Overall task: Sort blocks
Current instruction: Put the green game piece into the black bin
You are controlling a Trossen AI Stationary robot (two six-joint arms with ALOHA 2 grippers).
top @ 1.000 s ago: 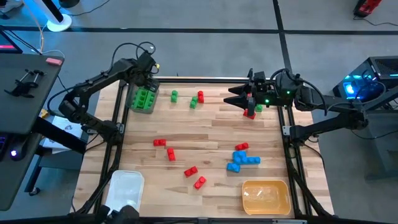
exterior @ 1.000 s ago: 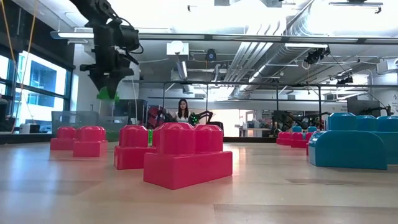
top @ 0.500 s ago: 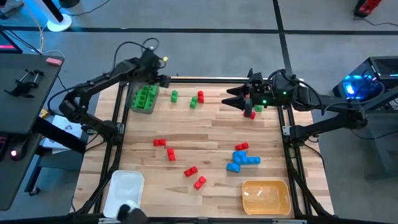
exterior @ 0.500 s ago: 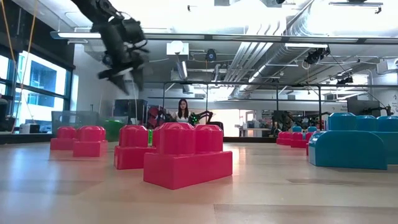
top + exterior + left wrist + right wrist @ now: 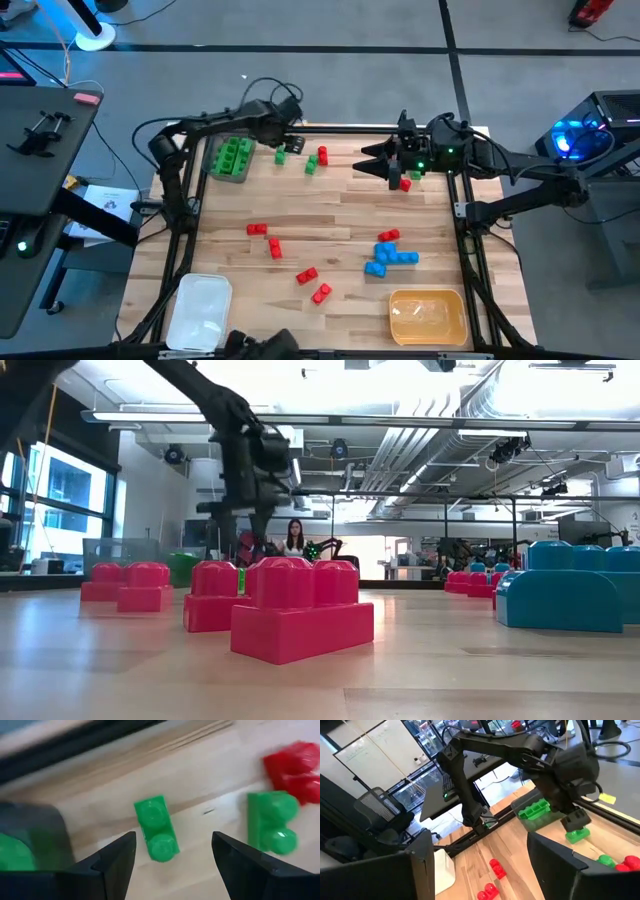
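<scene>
- My left end effector [image 5: 170,857] hangs above a small green plastic brick [image 5: 280,156] near the far edge of the table [image 5: 330,225]; its fingers stand apart and empty.
- I judge this brick the next pick. I should come down with one finger on each long side and close below the studs.
- It goes into the grey tray [image 5: 228,160] at the far left corner, where green bricks already lie.
- My right end effector [image 5: 366,163] waits near the far right, fingers apart, a red brick [image 5: 404,184] lying below it.
- The bricks are smooth, glossy, with round studs; the table is pale wood planks.
- Red bricks [image 5: 266,240] and blue bricks [image 5: 390,260] lie scattered at the middle.
</scene>
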